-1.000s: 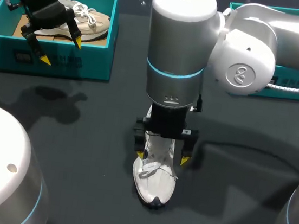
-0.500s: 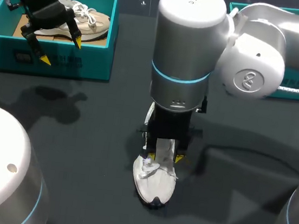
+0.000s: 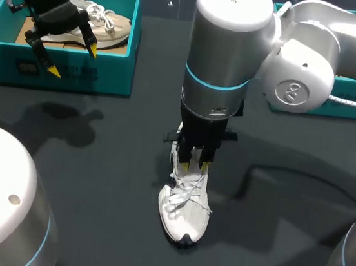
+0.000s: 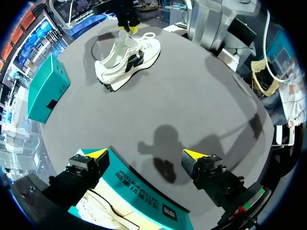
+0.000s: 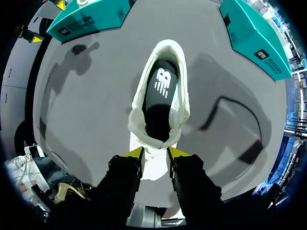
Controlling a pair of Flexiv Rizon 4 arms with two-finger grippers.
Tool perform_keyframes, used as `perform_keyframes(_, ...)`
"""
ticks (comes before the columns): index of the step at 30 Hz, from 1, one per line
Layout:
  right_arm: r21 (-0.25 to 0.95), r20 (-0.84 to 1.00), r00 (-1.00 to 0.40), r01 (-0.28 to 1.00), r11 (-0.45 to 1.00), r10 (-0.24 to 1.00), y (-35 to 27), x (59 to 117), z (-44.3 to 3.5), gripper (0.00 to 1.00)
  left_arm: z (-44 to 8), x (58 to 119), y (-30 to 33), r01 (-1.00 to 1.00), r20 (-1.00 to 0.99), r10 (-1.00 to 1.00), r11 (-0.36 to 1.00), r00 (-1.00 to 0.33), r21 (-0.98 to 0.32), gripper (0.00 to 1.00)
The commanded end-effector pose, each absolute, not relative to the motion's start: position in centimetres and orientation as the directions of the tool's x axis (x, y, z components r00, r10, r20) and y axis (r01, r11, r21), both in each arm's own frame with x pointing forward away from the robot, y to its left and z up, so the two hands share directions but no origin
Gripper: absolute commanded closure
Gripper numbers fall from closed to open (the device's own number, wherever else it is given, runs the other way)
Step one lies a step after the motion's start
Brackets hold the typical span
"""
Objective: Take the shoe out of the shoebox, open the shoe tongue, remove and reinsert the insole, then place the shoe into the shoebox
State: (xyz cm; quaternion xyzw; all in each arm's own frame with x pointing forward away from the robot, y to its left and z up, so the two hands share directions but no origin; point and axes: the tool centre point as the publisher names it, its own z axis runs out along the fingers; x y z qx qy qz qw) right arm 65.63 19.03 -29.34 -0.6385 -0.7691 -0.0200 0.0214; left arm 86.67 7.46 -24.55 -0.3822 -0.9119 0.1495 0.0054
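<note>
Centrally, the white shoe (image 3: 184, 212) is set on its sole on the dark table (image 3: 96, 162), well apart from the teal shoebox (image 3: 74, 78). Its tongue (image 5: 152, 165) is gripped from both sides by the right gripper (image 3: 191, 167); the black insole (image 5: 160, 91) is exposed inside. The left gripper (image 3: 73, 60) is held spread wide above the shoebox's front wall, with nothing grasped.
</note>
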Motion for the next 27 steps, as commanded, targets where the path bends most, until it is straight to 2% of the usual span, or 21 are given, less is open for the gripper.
perform_keyframes(1,-0.001,0.092,-0.2,0.98,0.201,0.976,18.8,67.1,-31.0,0.71,-24.5,86.6,7.5,0.696,-0.104,0.699,0.664,-0.708,-0.274,0.0)
perform_keyframes(11,-0.024,0.161,-0.213,0.975,0.219,0.964,18.4,69.7,-34.5,0.7,-24.5,86.6,7.5,0.696,-0.104,0.699,0.664,-0.708,-0.274,0.0)
perform_keyframes(21,0.019,0.069,-0.261,0.965,0.261,0.963,19.7,69.8,-31.5,0.69,-24.5,86.6,7.5,0.696,-0.104,0.699,0.664,-0.708,-0.274,0.0)
perform_keyframes(27,0.025,0.071,-0.276,0.961,0.275,0.958,18.8,71.0,-33.0,0.67,-24.5,86.6,7.5,0.696,-0.104,0.699,0.664,-0.708,-0.274,0.0)
